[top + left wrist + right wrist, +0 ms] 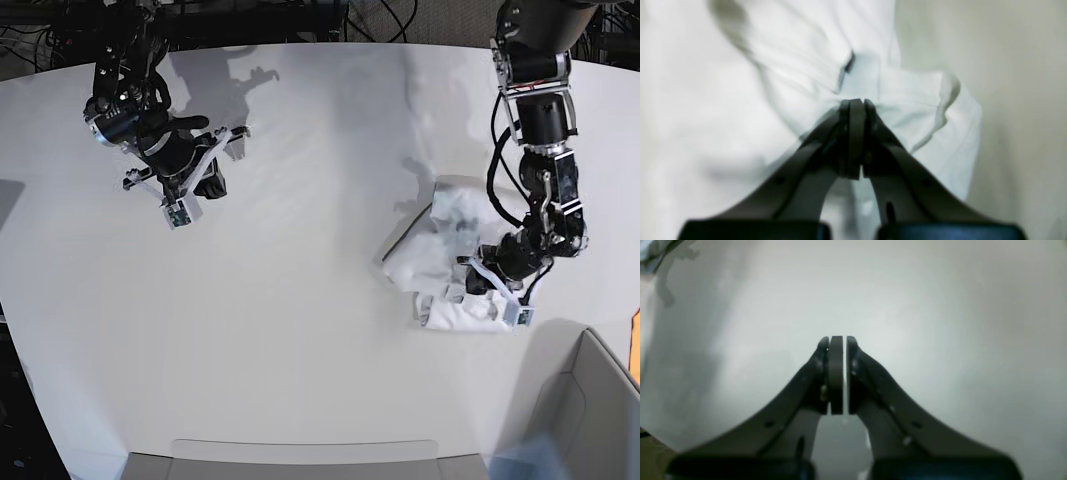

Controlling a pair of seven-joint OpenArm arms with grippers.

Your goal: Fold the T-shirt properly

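The white T-shirt [442, 252] lies crumpled in a heap on the right side of the table. In the left wrist view the T-shirt [790, 66] fills the left and middle, with a hemmed fold at the right. My left gripper [857, 101] is shut and empty just above its cloth. In the base view the left gripper [468, 283] sits at the heap's near right edge. My right gripper [840, 338] is shut and empty above bare tabletop. In the base view the right gripper [212, 186] is far to the left of the shirt.
The white table [300, 310] is wide and rounded. A grey bin [590, 400] stands at the near right corner, with an orange object [635, 345] at the right edge. A grey tray rim [300, 448] runs along the near edge. Cables lie behind the far edge.
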